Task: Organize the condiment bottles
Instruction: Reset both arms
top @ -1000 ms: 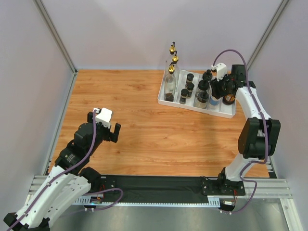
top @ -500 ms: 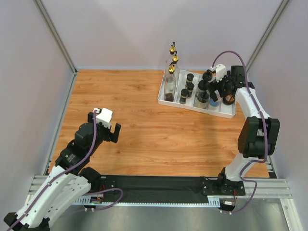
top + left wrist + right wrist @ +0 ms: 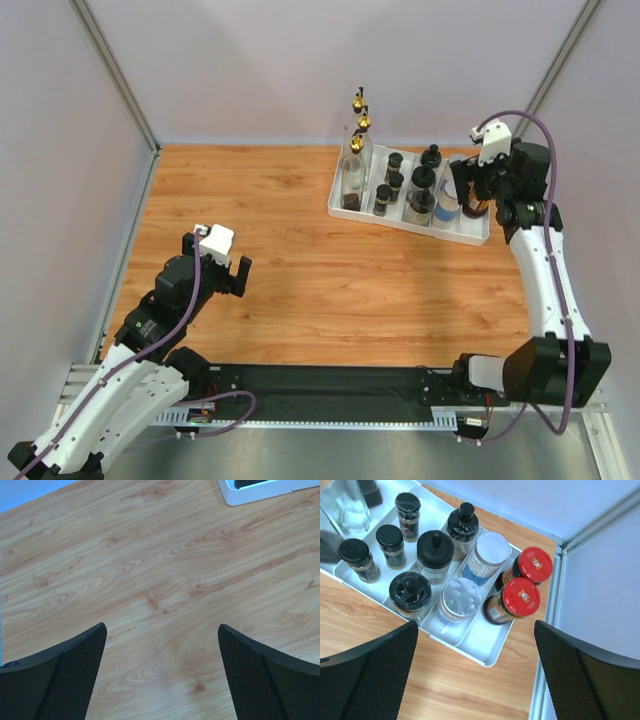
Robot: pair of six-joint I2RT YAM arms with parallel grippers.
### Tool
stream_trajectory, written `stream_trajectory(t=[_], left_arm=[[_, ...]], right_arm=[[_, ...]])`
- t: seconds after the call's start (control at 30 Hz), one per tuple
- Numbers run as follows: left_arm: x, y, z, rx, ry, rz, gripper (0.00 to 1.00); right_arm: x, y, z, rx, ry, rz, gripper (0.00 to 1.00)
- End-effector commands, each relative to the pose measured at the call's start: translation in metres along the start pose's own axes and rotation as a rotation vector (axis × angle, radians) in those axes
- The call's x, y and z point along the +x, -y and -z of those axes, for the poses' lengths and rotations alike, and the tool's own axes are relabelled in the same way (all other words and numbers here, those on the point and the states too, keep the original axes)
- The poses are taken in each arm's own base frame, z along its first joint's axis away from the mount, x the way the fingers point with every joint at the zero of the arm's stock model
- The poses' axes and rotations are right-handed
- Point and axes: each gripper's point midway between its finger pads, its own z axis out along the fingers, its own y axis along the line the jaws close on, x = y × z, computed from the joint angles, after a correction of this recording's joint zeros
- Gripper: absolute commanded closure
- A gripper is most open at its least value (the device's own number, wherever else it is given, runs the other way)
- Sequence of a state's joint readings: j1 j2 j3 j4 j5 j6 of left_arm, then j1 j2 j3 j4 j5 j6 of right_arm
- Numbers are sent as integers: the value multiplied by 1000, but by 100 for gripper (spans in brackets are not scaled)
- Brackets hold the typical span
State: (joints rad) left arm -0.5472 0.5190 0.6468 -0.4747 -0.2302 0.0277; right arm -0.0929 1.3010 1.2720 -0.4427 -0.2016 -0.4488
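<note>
The condiment bottles stand in a white divided tray (image 3: 400,221) at the back right. In the right wrist view, two red-lidded jars (image 3: 521,597) fill its right compartment. Two silver-lidded clear jars (image 3: 462,596) stand beside them, then black-capped jars (image 3: 435,549) and small spice jars (image 3: 389,536). Tall gold-spouted glass bottles (image 3: 354,160) stand at the tray's left end. My right gripper (image 3: 475,630) hangs open above the tray's right front corner, holding nothing. Far from the tray, my left gripper (image 3: 162,630) is open over bare wood at the front left (image 3: 216,258).
The tray's near right corner (image 3: 485,657) lies close to the right wall and its metal post (image 3: 547,645). The front of the right compartment holds nothing. One tray corner (image 3: 260,492) shows at the top of the left wrist view. Wooden tabletop (image 3: 250,200) spreads left of the tray.
My right gripper was low among the jars at the tray's right end; it has opened and drawn back up and to the right. The left arm has not moved.
</note>
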Motion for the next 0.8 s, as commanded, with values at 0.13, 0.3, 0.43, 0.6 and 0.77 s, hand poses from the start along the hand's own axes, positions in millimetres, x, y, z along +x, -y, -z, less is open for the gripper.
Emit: stream_trajectory(t=[0.13, 0.3, 0.43, 0.6, 0.77], left_arm=[[-7, -3, -2, -19, 21, 29, 0], [-11, -9, -3, -51, 1, 25, 0], [-21, -13, -2, -69, -5, 49, 0], [-35, -18, -4, -85, -1, 47, 0], [-33, -27, -16, -120, -17, 55, 0]], right_arm=[[8, -12, 49, 90, 82, -246, 0], [16, -16, 80, 169, 158, -367, 0], [23, -17, 94, 216, 205, -447, 0], [44, -9, 93, 306, 167, -491, 0], [64, -2, 86, 371, 119, -498, 0]])
